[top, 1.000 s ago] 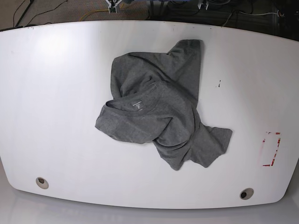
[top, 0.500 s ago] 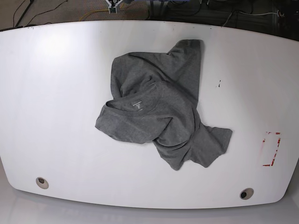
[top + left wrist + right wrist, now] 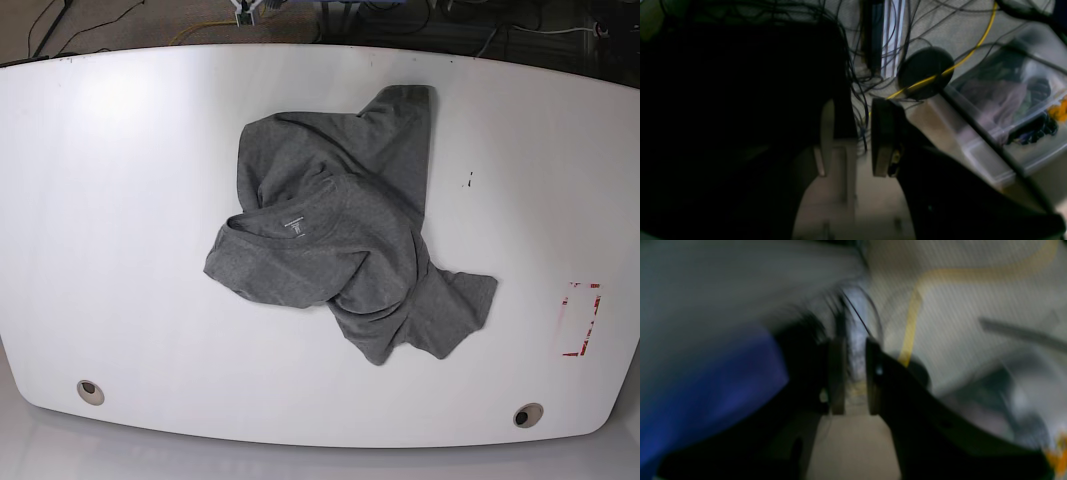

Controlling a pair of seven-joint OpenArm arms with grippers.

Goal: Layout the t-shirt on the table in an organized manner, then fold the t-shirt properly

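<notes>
The dark grey t-shirt [image 3: 340, 250] lies crumpled near the middle of the white table [image 3: 120, 200], collar up and one sleeve trailing toward the front right. Only the tip of my right gripper shows in the base view, at the far top edge. In the left wrist view my left gripper [image 3: 853, 106] hangs away from the table over cables and floor, open, with nothing between its fingers. The right wrist view is blurred. There my right gripper [image 3: 853, 343] stands with its jaws a narrow gap apart, holding nothing, also off the table.
Two round grommet holes [image 3: 90, 391] [image 3: 527, 415] sit near the table's front edge. A red tape mark [image 3: 580, 320] is at the right, and a small black speck [image 3: 469, 180] lies beside the shirt. A clear plastic bin [image 3: 1007, 100] and tangled cables [image 3: 873, 40] lie beneath the left gripper.
</notes>
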